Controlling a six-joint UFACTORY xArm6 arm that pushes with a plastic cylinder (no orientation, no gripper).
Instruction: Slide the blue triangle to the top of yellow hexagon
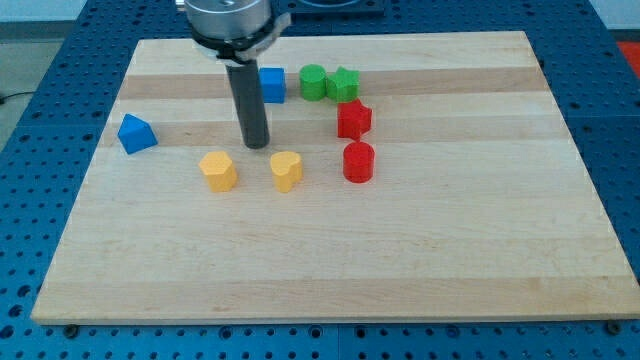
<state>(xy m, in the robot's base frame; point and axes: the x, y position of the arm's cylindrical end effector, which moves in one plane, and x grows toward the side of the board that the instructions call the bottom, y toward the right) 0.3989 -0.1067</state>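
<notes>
In the one camera view, you are looking down at a pale wooden board (330,250) resting on a blue perforated table (40,60). No brand, label or writing can be read anywhere.

The arm ends in a dark rod and has no gripper, so there is nothing that opens or closes. The rod comes down from the view's top, and my tip (257,145) rests on the board, holding nothing and touching no block.

The blue triangle (136,133) sits near the board's left edge, well apart from my tip, to the tip's left. The yellow hexagon (218,170) lies below and to the left of my tip, near it. A yellow heart (286,170) lies just below and to the right of my tip.

A blue cube (272,85) sits right beside the rod's upper part, on its right. Further right along the view's top are a green cylinder (314,82) and a green star (344,83), touching each other. Below them sit a red star (353,119), then a red cylinder (358,161).
</notes>
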